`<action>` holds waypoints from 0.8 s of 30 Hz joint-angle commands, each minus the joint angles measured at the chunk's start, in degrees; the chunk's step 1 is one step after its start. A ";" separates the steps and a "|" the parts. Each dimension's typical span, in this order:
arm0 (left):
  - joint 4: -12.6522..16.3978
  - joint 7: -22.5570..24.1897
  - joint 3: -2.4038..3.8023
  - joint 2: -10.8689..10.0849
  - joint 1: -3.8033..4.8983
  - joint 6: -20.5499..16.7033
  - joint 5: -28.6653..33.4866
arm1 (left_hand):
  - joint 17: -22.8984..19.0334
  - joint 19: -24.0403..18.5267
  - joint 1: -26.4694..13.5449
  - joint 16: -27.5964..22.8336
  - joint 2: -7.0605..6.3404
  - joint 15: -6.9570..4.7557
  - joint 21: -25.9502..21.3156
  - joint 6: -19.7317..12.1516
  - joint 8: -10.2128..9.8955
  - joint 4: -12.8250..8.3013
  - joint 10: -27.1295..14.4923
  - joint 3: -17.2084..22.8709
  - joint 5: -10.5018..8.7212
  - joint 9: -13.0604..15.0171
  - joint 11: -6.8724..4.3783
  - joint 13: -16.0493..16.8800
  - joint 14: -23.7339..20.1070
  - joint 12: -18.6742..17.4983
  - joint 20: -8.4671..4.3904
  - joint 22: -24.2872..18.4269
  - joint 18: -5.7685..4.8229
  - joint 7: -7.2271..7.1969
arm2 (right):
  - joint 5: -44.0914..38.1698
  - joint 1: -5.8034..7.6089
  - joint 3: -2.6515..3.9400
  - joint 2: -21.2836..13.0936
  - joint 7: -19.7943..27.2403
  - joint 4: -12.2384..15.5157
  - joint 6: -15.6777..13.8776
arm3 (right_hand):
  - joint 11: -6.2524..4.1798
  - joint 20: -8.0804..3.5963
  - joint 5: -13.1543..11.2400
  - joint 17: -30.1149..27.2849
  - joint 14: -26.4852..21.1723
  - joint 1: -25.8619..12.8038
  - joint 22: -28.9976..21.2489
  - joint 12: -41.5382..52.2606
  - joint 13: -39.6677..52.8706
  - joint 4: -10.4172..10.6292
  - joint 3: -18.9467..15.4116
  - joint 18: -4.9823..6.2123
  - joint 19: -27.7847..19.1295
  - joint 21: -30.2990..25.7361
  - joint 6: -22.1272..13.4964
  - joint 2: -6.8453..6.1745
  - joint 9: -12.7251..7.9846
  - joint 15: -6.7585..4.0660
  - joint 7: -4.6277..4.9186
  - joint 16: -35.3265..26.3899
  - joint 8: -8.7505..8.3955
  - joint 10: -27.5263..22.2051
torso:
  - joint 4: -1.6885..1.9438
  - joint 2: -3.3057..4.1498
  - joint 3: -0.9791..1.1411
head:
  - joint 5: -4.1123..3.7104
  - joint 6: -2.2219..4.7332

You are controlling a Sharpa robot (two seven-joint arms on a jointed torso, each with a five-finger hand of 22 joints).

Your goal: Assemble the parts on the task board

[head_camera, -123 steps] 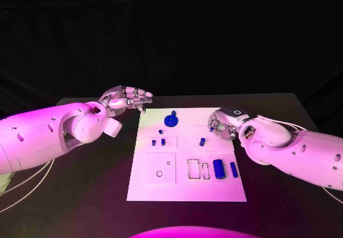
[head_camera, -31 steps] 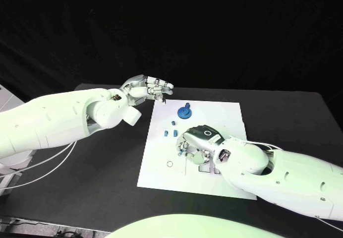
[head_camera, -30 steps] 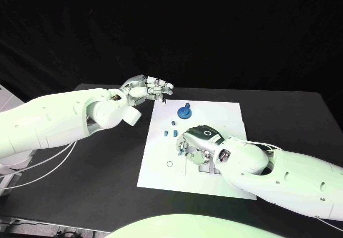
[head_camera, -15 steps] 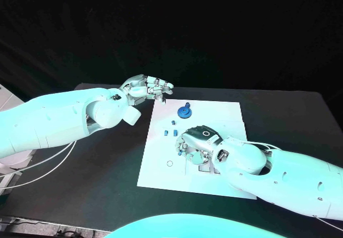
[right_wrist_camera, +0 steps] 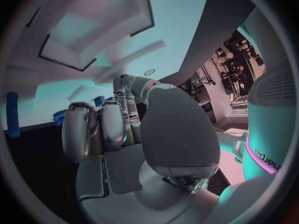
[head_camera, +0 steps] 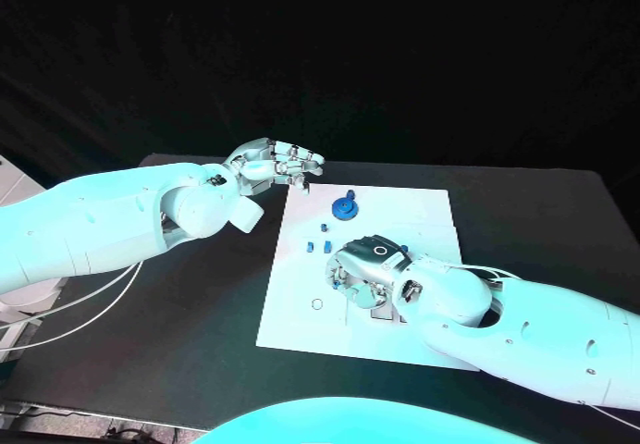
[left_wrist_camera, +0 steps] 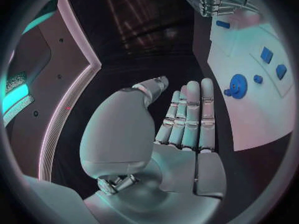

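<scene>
The black tabletop carries the white task board near its middle. The right arm reaches from the near right across the board's near half, and the left arm lies over the tabletop's left side. The right hand hangs low over the middle of the board with its fingers curled down toward it; whether they hold a part cannot be told. The left hand hovers beside the board's far left corner, empty, its fingers straight and close together. A blue gear-shaped part stands near the board's far edge. Two small blue parts lie side by side near the board's left edge, just beside the right hand.
</scene>
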 commanded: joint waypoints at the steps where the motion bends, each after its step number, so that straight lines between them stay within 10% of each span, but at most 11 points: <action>1: 0.17 0.15 0.05 0.03 0.02 1.07 0.37 | -0.07 0.45 -0.47 -0.16 0.13 0.36 -0.21 -0.48 0.30 0.05 -0.43 -0.32 0.09 -0.07 -0.15 -0.06 -0.16 0.23 0.10 -0.06 0.31 -0.08 | -0.54 -0.36 -0.26 0.29 0.82 -0.35 1.55 | 0.21 0.40 0.23 -1.38 1.54 -1.39 5.97 -0.04 -0.33 -0.29 -0.11 -0.07 -0.35 -2.14 -0.87 -0.42 -0.04 0.13 0.37 -0.68 -0.57 -1.51 | -0.01 0.02 0.03 | 0.11 -0.03; 24: 0.09 -0.72 0.05 -0.18 0.02 2.23 0.37 | -0.07 0.60 -0.28 -0.15 0.18 0.34 -0.43 -0.50 0.37 0.06 -0.51 -0.42 0.11 -0.10 -0.15 -0.06 -0.19 0.33 0.09 -0.25 0.33 -0.08 | -0.06 -0.37 -0.21 -4.46 -0.54 3.50 -5.86 | 2.69 2.36 -0.40 -5.14 0.23 -4.30 1.85 0.60 -1.21 -0.36 -2.45 1.51 -3.63 -10.22 -7.80 -4.02 -2.07 2.12 0.60 -2.00 -6.27 -13.79 | -0.06 -0.05 0.06 | -0.13 0.16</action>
